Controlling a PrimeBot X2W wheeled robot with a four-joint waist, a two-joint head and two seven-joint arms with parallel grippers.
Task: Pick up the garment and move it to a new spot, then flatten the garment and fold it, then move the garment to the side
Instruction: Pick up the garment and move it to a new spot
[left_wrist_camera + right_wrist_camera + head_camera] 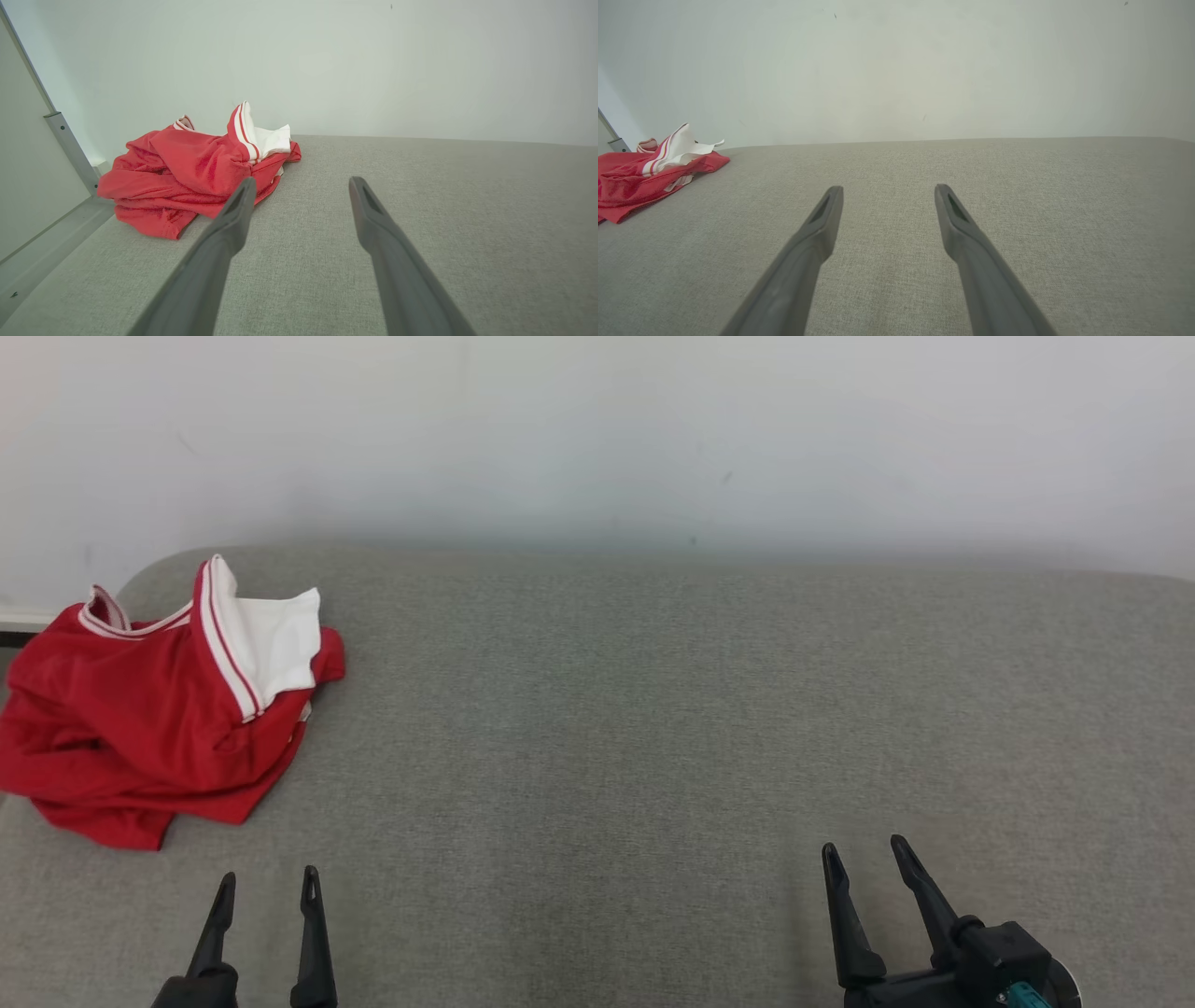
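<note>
Jaws of the left gripper (269, 875) stand spread wide and empty, just near of the crumpled red-and-white garment (140, 719). The garment lies at the far left of the grey fabric surface (653, 709), its left edge cut off by the head view's frame. Well to the right, the right gripper (864, 843) is likewise released and holds nothing, and a plain pale wall (597, 429) rises behind the surface.

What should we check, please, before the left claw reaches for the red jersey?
1. The left claw open and empty: ok.
2. The right claw open and empty: ok.
3. The red jersey untouched, crumpled at far left of the grey fabric surface: ok.
4. Raised white striped fold offers a grasp point: ok.
5. Jersey wholly on the surface, no overhang at left: cannot tell.
</note>
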